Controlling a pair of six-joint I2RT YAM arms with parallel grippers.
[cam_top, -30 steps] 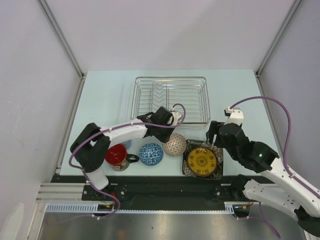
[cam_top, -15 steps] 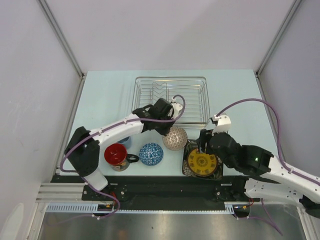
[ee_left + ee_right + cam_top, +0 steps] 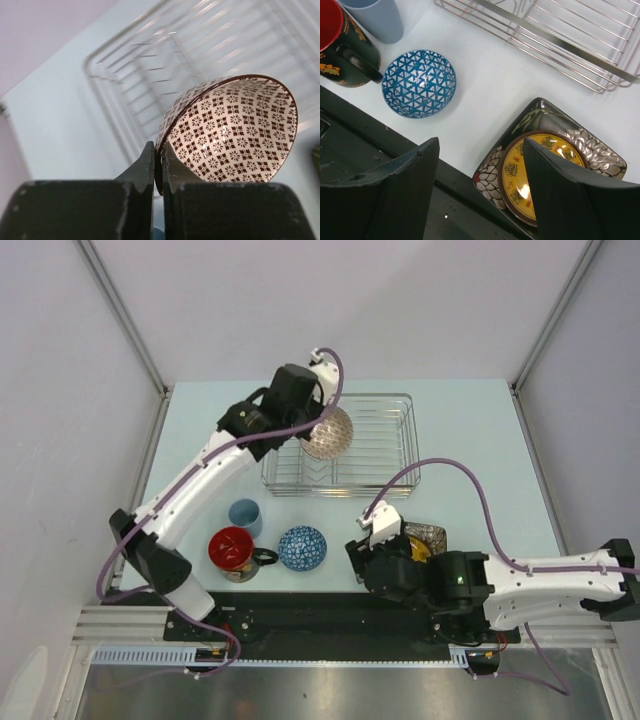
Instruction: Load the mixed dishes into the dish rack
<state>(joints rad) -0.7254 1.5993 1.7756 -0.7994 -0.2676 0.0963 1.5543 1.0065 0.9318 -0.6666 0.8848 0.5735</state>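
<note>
Two-finger left claw (image 3: 159, 151) pinches reddish-white bowl (image 3: 235, 132) rim; right claw (image 3: 481, 144) spread.

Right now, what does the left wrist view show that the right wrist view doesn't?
Only left wrist: the reddish-white patterned bowl, its rim pinched by the left end effector. Only right wrist: the blue-patterned bowl, mug, light-blue cup and square plate on the table, seen past the open right end effector. Both: the dish rack and the pale table.

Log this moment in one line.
left gripper: shut on reddish-white patterned bowl, over dish rack | right gripper: open, by dark square plate
</note>
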